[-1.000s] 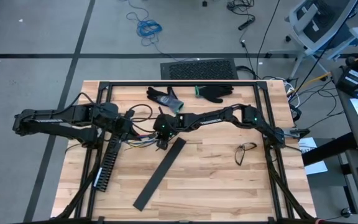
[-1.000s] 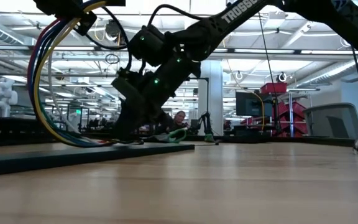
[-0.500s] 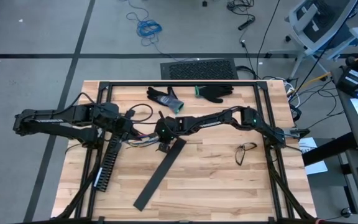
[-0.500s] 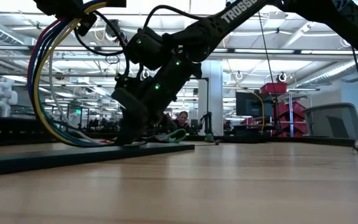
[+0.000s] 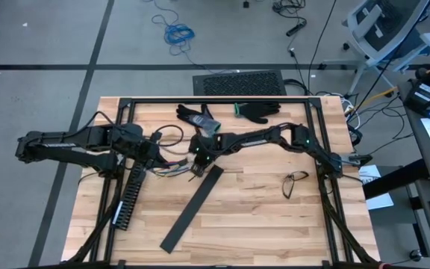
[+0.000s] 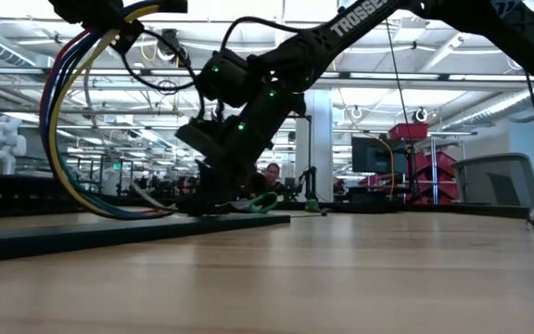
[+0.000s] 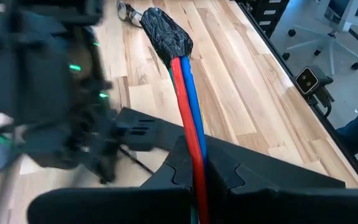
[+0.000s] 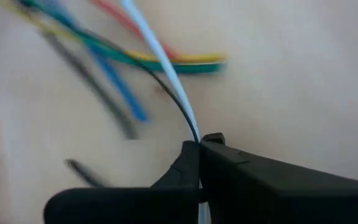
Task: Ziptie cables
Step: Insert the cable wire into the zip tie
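Wooden table (image 5: 260,202), right gripper (image 8: 199,144) now clamped on zip tie (image 8: 160,59)

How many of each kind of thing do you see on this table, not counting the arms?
gloves: 2
eyeglasses: 1
slotted duct: 1
flat black strip: 1
cable bundle: 1
black zip tie: 1
Total: 7

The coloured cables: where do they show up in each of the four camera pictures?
High view: cables left of table centre, between the arms.
Low view: cables arch at the left.
Left wrist view: they run up the middle, clamped by the left end effector.
Right wrist view: loose ends lie near the top.
Shared landmark: wooden table.
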Controlling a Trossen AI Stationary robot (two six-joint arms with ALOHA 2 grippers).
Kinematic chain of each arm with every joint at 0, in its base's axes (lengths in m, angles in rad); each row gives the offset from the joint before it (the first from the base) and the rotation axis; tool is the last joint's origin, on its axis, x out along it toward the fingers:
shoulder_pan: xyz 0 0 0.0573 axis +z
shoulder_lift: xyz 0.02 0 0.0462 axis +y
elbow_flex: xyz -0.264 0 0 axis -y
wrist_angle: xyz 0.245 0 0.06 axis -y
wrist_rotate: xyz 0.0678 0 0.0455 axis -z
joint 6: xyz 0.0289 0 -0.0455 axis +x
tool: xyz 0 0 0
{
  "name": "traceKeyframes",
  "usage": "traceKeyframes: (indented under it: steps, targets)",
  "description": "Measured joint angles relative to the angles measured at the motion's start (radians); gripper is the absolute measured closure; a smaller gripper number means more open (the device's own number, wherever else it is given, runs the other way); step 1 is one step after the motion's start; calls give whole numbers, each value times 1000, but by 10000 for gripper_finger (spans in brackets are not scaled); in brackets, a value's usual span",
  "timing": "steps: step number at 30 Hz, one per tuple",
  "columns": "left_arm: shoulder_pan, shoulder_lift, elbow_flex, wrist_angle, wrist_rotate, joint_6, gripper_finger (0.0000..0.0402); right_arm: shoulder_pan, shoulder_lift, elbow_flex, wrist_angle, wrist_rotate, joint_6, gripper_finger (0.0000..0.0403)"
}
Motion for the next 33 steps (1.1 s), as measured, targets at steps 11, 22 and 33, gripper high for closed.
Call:
traceKeyframes:
  steps: [11,22,33]
  targets:
    - [0,-6,0,-50,-4,19,388,-114,-160,2,-365,-16,-125,403]
    - [0,-6,0,-110,-48,101,388,-169,-359,2,-672,30,-110,403]
    - [0,21,0,-54,-83,129,388,-164,-671,-139,-329,135,221,403]
